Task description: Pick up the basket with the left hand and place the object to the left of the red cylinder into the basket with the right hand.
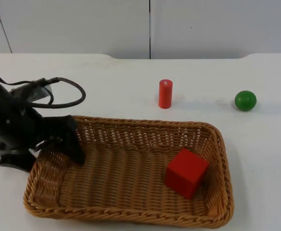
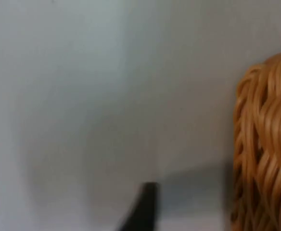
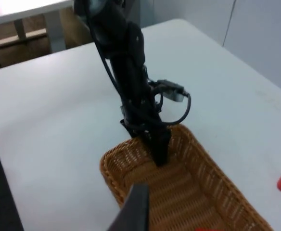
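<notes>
Basket (image 1: pixel 131 173) rim in left gripper (image 1: pixel 66 144), red cube (image 1: pixel 186 172) inside

Woven wicker basket (image 1: pixel 131 168), rectangular and upright, sits at the near side of the white surface (image 1: pixel 131 82), holding a red cube (image 1: pixel 186 172) tilted toward its right end; red cylinder (image 1: pixel 165 94) stands upright just beyond its far rim.

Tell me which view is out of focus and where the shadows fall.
Left wrist view: finger and table soft, the basket rim a fairly sharp weave, a faint shadow on the table beside it. Top view: sharp; the red cylinder and green ball cast only weak shadows, the cube darkens the basket floor beside it. Right wrist view: slightly soft, the left gripper at the basket's end wall.
</notes>
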Action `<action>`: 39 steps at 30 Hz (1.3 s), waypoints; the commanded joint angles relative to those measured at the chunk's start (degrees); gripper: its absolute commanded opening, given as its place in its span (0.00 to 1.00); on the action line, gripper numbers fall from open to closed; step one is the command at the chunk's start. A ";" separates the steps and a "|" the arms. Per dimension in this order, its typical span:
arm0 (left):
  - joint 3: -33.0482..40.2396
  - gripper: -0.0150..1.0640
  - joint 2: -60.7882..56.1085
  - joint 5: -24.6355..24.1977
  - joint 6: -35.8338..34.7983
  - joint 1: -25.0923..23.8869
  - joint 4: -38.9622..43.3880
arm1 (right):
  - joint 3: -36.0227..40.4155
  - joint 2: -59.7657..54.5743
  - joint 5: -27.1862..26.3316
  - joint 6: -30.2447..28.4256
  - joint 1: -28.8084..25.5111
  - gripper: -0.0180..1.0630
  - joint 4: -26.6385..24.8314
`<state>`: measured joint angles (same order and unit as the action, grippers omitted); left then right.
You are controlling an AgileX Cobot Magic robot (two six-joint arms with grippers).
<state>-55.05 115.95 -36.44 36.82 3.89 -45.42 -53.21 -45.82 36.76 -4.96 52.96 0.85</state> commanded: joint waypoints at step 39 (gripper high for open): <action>11.70 0.99 -71.33 -2.35 -4.85 -5.92 13.57 | 2.59 3.39 2.87 1.15 0.37 0.77 3.48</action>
<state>-44.60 47.54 -38.49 31.62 -1.97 -32.47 -51.23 -42.65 39.33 -3.73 52.96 4.05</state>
